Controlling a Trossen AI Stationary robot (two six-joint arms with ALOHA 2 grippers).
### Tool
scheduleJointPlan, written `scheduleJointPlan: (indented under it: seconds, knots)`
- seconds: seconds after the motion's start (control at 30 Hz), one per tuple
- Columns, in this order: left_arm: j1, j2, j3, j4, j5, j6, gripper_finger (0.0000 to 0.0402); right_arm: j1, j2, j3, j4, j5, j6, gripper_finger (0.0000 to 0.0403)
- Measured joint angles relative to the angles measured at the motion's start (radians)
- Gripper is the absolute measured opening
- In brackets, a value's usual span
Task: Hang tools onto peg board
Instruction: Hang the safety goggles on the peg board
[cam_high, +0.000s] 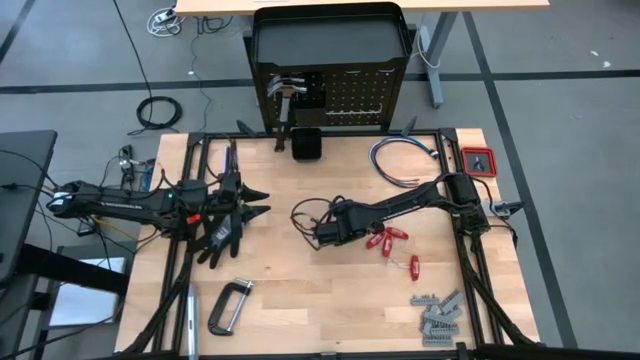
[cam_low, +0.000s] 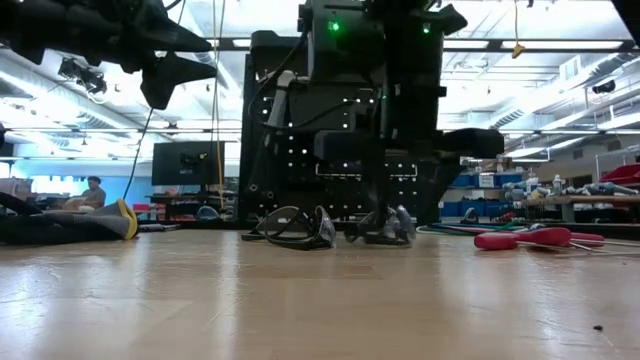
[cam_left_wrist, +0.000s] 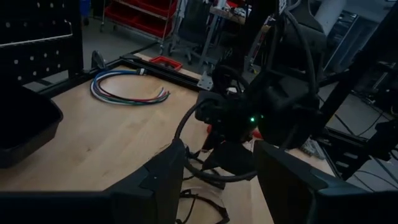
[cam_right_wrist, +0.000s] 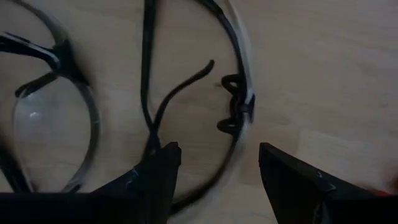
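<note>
Black glasses (cam_right_wrist: 155, 99), no legible markings.

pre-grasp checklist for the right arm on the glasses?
1. Right gripper low over the glasses at mid-table: ok.
2. Jaws open, a frame wire between the fingers in the right wrist view: ok.
3. Glasses resting on the table, not lifted: ok.
4. Left gripper open, empty, hovering apart to the left over the black glove: ok.
5. Peg board has free holes right of the hung hammer: ok.
6. Which peg suits the glasses: cannot tell.
</note>
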Motion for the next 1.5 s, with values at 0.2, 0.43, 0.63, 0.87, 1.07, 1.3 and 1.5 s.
scheduleJointPlan:
  seconds: [0.2,0.43,0.63,0.87,1.07,1.3,1.5]
  knots:
    - [0.000,0.000,0.000,0.002,-0.001,0.000,0.0197,0.000,0.000,-0.024,0.018,-0.010,0.002,0.0226]
    - [0.000,0.000,0.000,0.017,-0.002,-0.001,0.0197,0.009,0.000,-0.025,0.017,-0.021,-0.006,0.0151]
    - [0.000,0.000,0.000,0.024,-0.002,-0.008,0.0197,0.014,0.000,-0.025,0.014,-0.021,-0.026,0.0053]
    - [0.000,0.000,0.000,0.023,-0.002,-0.009,0.0197,0.014,-0.020,-0.025,-0.009,0.021,-0.036,0.0023]
    - [0.000,0.000,0.000,0.022,-0.005,0.016,0.0197,0.025,-0.129,-0.025,0.007,0.274,-0.091,0.0024]
    - [-0.011,0.039,-0.033,0.090,0.041,0.133,0.0197,0.074,-0.246,-0.024,0.305,0.559,-0.543,0.0016]
    - [-0.040,0.135,-0.111,0.419,0.129,0.153,0.0197,0.088,-0.228,-0.022,0.741,0.605,-0.977,0.0016]
